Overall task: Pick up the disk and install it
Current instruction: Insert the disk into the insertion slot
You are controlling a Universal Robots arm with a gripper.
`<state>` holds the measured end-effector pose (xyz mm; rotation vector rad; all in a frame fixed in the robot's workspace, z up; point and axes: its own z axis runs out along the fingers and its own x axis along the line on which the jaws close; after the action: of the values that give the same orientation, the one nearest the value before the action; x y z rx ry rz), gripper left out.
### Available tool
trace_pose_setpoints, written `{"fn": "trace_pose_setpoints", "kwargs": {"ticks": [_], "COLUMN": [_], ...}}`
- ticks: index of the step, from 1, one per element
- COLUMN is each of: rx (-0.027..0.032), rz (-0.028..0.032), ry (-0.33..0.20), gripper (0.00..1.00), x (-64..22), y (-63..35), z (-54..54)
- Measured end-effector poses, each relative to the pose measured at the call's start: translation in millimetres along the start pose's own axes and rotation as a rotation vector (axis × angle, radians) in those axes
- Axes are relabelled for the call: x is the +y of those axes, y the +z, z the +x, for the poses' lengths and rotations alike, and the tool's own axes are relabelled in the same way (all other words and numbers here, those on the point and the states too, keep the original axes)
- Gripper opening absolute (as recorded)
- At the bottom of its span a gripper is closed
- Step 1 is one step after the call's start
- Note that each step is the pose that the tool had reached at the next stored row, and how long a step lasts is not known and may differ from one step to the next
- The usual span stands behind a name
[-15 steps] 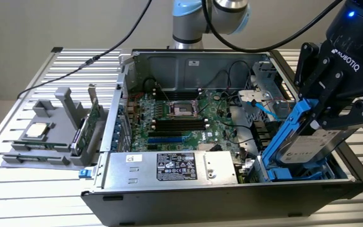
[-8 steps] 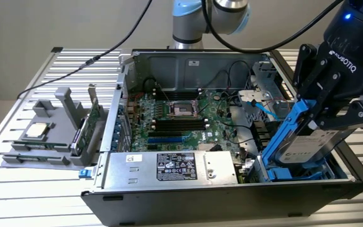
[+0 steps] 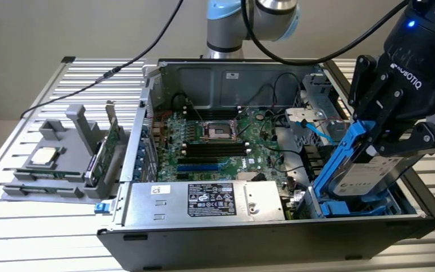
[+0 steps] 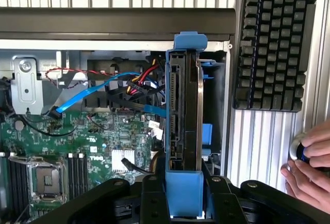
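The disk (image 3: 369, 173) is a silver drive in a blue carrier, and my gripper (image 3: 389, 141) is opening around its upper part. It hangs tilted at the exterior view's right, over the open computer case (image 3: 278, 232), with its lower end down among the blue rails of the drive bay (image 3: 353, 207). In the wrist view the disk (image 4: 183, 105) appears edge-on, its connector side facing the camera, between my black fingers (image 4: 149, 198) with the gripper (image 4: 184, 203) around the carrier's end.
Inside the case lie the green motherboard (image 3: 210, 141), a blue cable (image 3: 312, 127) and the power supply (image 3: 210, 199). A grey holder with a CPU chip (image 3: 45, 156) and green cards (image 3: 104, 153) stands at the exterior view's left. A keyboard (image 4: 273, 38) and a person's hand (image 4: 309, 167) are beside the case.
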<state>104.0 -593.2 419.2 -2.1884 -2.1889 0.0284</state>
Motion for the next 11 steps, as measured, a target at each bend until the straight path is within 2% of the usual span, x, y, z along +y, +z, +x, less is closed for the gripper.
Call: {"fn": "trace_pose_setpoints", "kwargs": {"ticks": [11], "rx": [-0.0009], "rz": [0.0011], "ry": [0.009], "gripper": [0.33], "x": [1.6], "y": [0.7], "z": [3.0]}}
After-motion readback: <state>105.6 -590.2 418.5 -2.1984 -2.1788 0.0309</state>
